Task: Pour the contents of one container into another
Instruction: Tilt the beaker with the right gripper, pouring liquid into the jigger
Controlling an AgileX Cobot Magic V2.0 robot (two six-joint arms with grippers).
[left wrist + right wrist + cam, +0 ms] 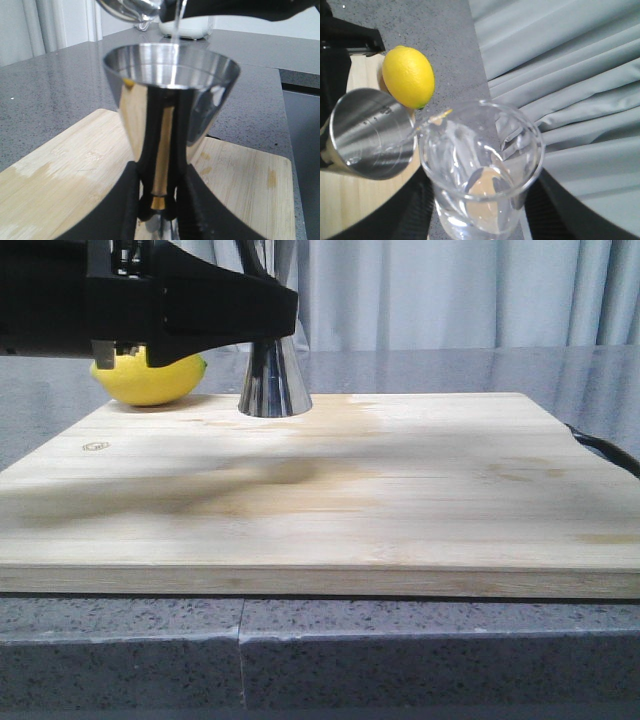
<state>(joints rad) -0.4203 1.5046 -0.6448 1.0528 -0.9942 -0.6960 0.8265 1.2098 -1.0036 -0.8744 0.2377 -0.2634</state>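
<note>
The steel jigger [273, 380] is held upright above the wooden board [330, 490], its waist hidden behind my left gripper in the front view. My left gripper [159, 200] is shut on the jigger [170, 100] at its waist. My right gripper [480, 210] is shut on the clear glass beaker [480, 165], which is tipped with its lip over the jigger's open cup [370, 132]. In the left wrist view the beaker [135, 7] hangs above the cup and a thin clear stream [176, 30] falls into it.
A yellow lemon [150, 378] lies on the board's far left corner, close to the jigger. A dark cable [605, 452] runs by the board's right edge. Pale curtains [450, 290] hang behind the counter.
</note>
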